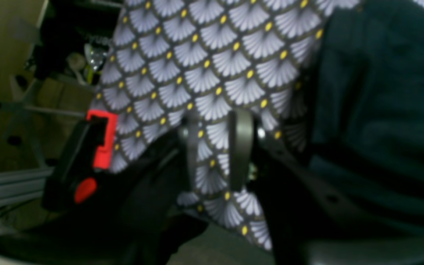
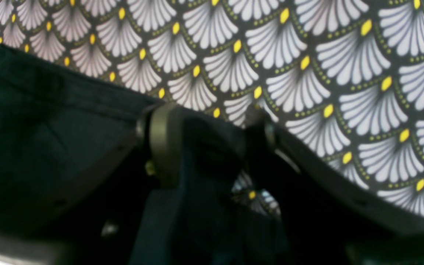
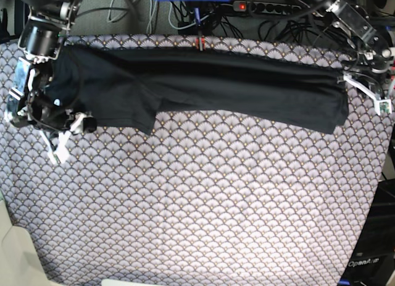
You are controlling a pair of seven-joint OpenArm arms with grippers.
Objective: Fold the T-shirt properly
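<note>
Table under scallop-patterned tablecloth (image 3: 203, 206); black T-shirt (image 3: 247, 88) folded in long band across far edge

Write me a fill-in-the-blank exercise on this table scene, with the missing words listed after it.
1. The T-shirt is ____ in colour.
2. In the base view, the T-shirt lies folded into a long band along the ____ edge of the tablecloth.
3. The dots in the tablecloth's fan pattern are ____.
4. In its wrist view, the left claw has only ____ between its fingers, no garment.

Missing words: black; far; yellow; tablecloth
</note>
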